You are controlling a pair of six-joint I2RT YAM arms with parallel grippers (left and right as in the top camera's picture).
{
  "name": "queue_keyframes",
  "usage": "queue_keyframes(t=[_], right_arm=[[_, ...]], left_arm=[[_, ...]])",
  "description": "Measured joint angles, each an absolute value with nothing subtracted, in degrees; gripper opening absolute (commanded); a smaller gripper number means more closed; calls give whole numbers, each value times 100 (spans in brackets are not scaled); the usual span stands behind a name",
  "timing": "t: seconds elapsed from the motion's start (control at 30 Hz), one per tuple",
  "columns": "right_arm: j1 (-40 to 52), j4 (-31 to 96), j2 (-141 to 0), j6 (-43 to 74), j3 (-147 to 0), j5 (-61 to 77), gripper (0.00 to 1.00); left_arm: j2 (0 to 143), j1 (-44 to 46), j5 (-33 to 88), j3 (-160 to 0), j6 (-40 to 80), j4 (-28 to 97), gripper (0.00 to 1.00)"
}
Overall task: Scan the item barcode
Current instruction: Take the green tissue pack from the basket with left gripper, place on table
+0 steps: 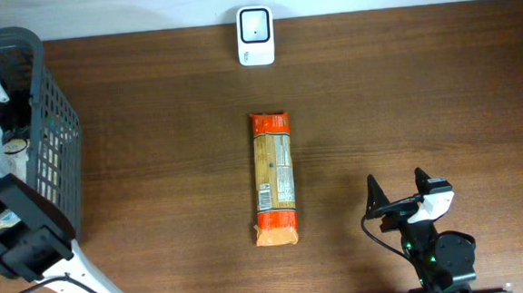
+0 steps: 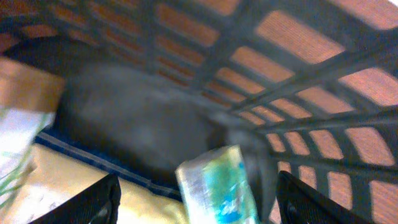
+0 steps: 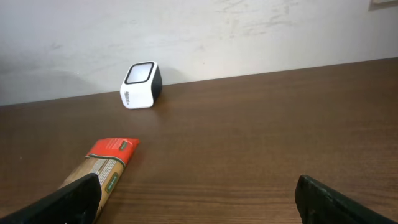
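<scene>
Left arm (image 1: 31, 242) looms in the overhead's lower corner, reaching into the grey basket (image 1: 56, 132). Orange-ended packet (image 1: 274, 179) lies flat on the table (image 1: 154, 171), end-on to the scanner (image 1: 256, 36) (well apart, printed label up).

Left wrist: left gripper (image 2: 198, 186) inside the basket, jaws wide, straddling a teal pack (image 2: 217, 183) and gripping nothing. The view is blurred; possibly the item to be scanned.

Right wrist: right gripper (image 3: 199, 199) fully spread, empty, raised, facing packet and scanner.

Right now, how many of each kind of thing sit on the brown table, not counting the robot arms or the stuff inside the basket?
Barcode scanner: 1
Pasta packet: 1
Grey basket: 1
Total: 3
</scene>
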State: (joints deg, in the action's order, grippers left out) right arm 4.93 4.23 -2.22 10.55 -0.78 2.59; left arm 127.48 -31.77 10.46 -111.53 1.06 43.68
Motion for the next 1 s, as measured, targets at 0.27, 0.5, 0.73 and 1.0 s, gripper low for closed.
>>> queue_keyframes(t=[0.27,0.5,0.73,1.0], right_arm=[[493,425,-220,1055,-78,261,99],[493,423,-220,1055,-78,259,99],[493,423,-226,1055,-78,259,99],[493,427,-226,1055,-78,259,99]], left_arm=[[13513,-3098,1214,-11183,97,4344,7],[13605,-3124,1194,-12457,106,5666,0],[11869,-3133,987,-14914,333,8237,0],[11813,-292,799,-12967,436,8571,0]])
